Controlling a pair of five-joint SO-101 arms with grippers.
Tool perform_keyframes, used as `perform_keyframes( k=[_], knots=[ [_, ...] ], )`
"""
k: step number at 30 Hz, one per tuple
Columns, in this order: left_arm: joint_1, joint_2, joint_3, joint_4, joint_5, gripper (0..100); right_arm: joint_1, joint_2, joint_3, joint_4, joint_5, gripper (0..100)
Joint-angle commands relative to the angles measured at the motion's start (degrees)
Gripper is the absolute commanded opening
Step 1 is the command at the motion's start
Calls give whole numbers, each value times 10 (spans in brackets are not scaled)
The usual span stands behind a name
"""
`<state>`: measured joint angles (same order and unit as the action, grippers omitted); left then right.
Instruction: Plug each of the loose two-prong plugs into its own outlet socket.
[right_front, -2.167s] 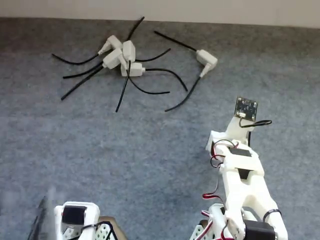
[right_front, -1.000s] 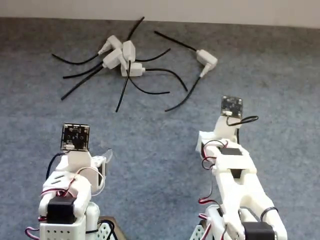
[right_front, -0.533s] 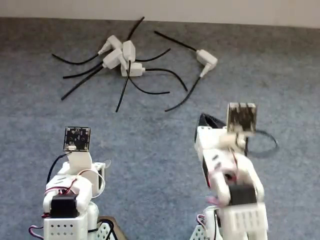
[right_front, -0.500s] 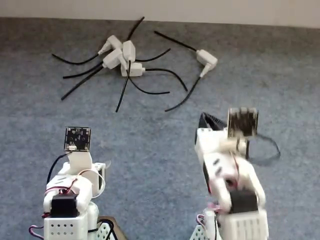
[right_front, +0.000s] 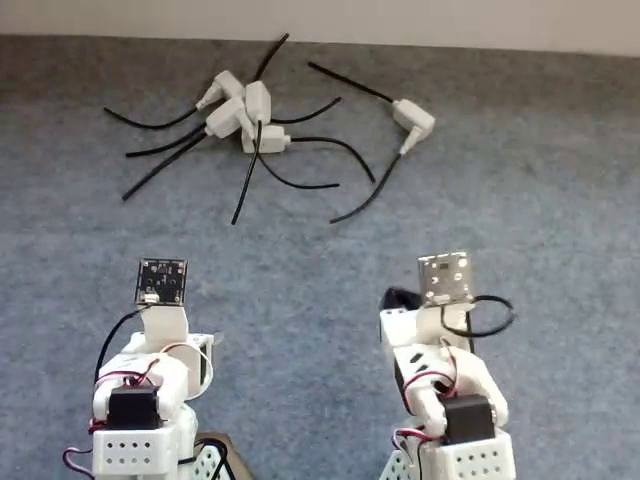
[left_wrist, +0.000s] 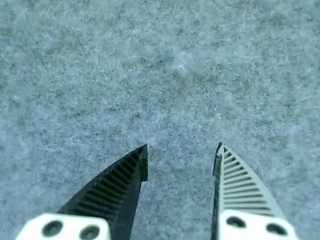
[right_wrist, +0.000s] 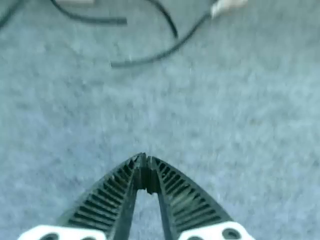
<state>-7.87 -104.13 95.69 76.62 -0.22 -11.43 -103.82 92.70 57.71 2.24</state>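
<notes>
The left hand (left_wrist: 182, 150) is open and holds nothing. The right hand (right_wrist: 145, 159) is shut and empty. The white plugs (right_front: 247, 118) lie far off on the grey carpet (right_front: 300, 270), a lone plug (right_front: 413, 117) apart.

The high view looks steeply down on the grey carpet (right_front: 300, 290) from well above. Each wrist camera peers along its own gripper: the left gripper (left_wrist: 182, 147) close over the carpet, the right gripper (right_wrist: 146, 157) angled forward, catching a black cord (right_wrist: 150, 59) that the high view shares.
</notes>
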Motion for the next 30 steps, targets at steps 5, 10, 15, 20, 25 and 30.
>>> perform_keyframes(
  k=[5,10,15,20,25,30],
  knots=[
    [-7,0,14,-3,4,210,-3,-14,77,44,116,9],
    [-7,0,14,-2,4,210,13,-13,110,80,152,9],
    [-7,1,14,-2,5,210,41,-9,111,87,151,9],
    [-6,1,14,-2,5,210,43,-12,111,121,152,9],
    [-6,1,14,-2,5,210,43,-9,111,130,152,9],
    [-6,1,14,-2,5,210,45,-11,110,141,151,9]
  ],
)
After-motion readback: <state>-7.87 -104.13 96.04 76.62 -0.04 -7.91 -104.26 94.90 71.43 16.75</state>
